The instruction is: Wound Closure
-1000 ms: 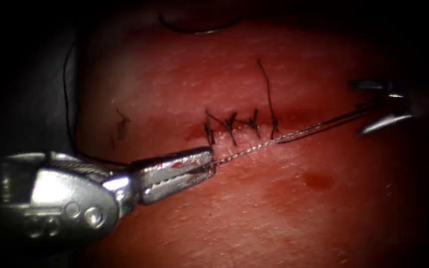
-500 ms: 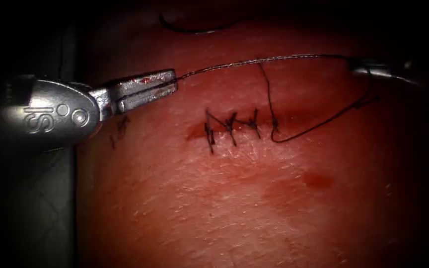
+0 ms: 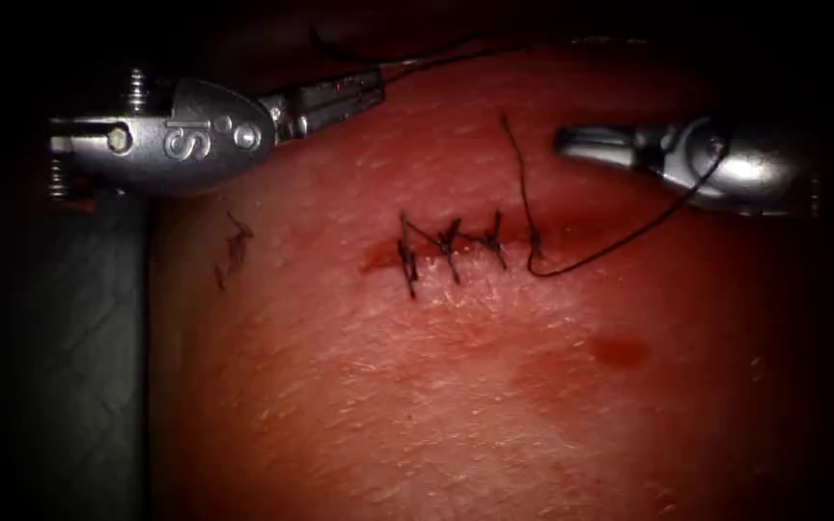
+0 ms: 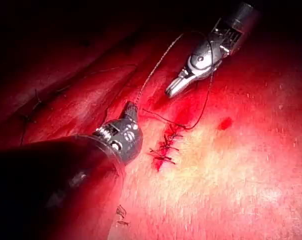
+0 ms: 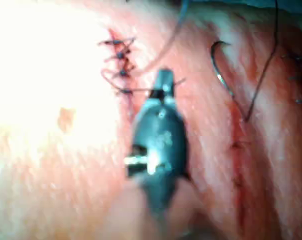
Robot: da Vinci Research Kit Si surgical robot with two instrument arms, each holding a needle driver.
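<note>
Stray marks of cut thread lie on the tissue left of the cut; a spot of red fluid sits below and right of it; 4 stitches cross the cut; 1 free thread end stands up from the rightmost stitch. The left tool, above and left of the cut, has its jaws clamped on the thread; the strand runs rightward, wraps over the right tool's wrist and loops down to the rightmost stitch. The right tool hovers above the cut's right end, jaws closed, holding nothing. The needle lies free on the tissue, apart from both tools.
</note>
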